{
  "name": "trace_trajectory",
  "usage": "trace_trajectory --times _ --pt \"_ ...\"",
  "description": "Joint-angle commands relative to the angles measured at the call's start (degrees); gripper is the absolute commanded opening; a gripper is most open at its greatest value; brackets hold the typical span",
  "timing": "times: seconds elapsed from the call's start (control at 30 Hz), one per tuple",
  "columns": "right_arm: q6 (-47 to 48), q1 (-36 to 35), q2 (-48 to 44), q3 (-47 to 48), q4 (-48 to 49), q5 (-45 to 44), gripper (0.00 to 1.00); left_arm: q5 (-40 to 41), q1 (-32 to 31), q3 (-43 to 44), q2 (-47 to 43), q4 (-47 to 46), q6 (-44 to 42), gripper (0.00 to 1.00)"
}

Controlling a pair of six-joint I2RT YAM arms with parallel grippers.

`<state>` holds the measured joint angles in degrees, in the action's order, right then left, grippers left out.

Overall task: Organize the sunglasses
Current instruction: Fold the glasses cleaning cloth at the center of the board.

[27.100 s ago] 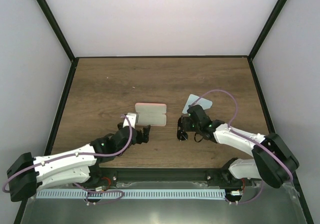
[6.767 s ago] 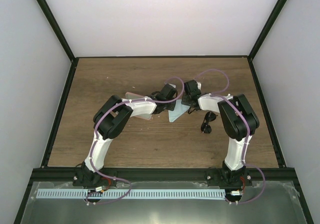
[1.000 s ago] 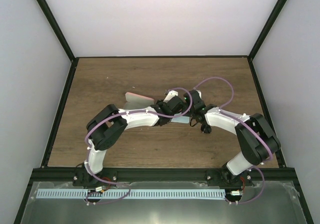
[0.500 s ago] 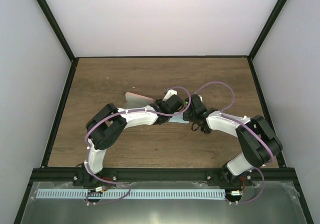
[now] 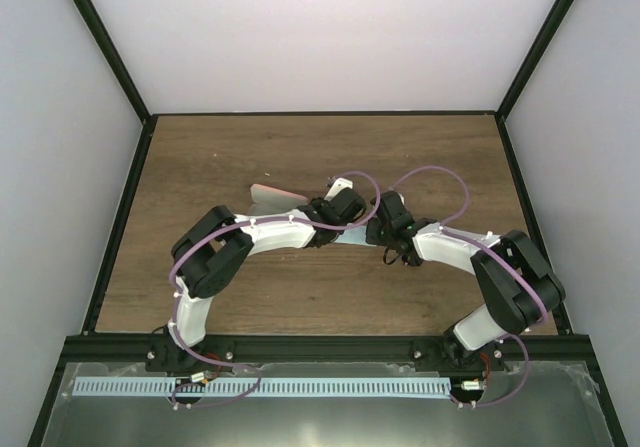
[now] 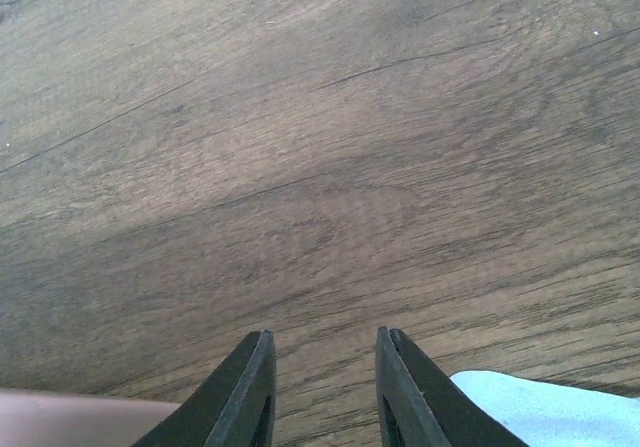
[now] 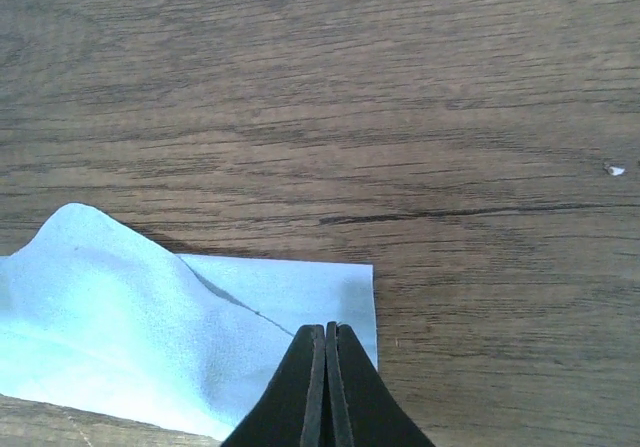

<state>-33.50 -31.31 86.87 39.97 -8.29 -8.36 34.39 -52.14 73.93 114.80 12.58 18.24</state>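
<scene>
Wood-grain tabletop [image 5: 200, 167] fills a white-walled cell, and both arms reach in to meet near its middle. The sunglasses [image 5: 404, 258] lie just right of that middle, a little toward the near edge. They show only as a small dark shape tucked against the right wrist, in nobody's grip. I can't tell whether they are folded.

Right beside them, toward the left edge, is the light blue cloth [image 7: 120, 307], flat on the wood with one soft hump in it. The right gripper [image 7: 327, 332] has its jaws pressed together over the cloth's corner; whether a bit of fabric is pinched between them I cannot tell. The left gripper [image 6: 322, 342] hangs low over bare wood with its jaws slightly apart and nothing between them. The cloth's edge is just off one finger and the pink case [image 6: 60, 417] just off the other. From above, the case sits left of the middle, toward the far edge.

To my eye the step in hand is dealing with the cloth, not the glasses. Next, I'd judge, the cloth needs settling where it belongs. Then one gripper must come across to the sunglasses and take the thin frame without crushing a lens, while the case is opened and held steady for them.
</scene>
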Motion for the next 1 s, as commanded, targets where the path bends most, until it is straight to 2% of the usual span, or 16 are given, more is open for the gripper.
trace_trajectory --times 0.0,0.3,0.57,0.63,0.8,0.9,0.97 --pt "-0.1 0.0 -0.1 -0.5 1.1 1.4 0.01 -0.4 0.2 0.0 0.6 0.5 0.7 0.31" --pt "0.5 0.0 1.8 -0.1 1.5 2.6 0.02 -0.7 0.4 0.2 1.1 0.6 0.6 0.31" --pt "-0.1 0.0 -2.0 -0.6 1.1 -0.2 0.26 -1.5 0.5 0.1 1.3 0.6 0.7 0.31" --pt "0.1 0.0 -3.3 -0.7 1.3 -0.6 0.28 -2.3 0.5 0.3 1.5 0.5 0.7 0.31" --pt "0.1 0.1 -3.5 -0.2 2.0 -1.1 0.27 -4.8 0.5 0.5 1.1 0.5 0.9 0.31" --pt "0.7 0.0 -2.1 -0.5 4.2 1.6 0.19 -7.2 0.7 -0.3 0.4 -0.1 1.4 0.31" --pt "0.9 0.0 0.6 0.0 4.8 3.0 0.09 -9.4 1.0 -1.0 0.0 -0.5 1.9 0.31"
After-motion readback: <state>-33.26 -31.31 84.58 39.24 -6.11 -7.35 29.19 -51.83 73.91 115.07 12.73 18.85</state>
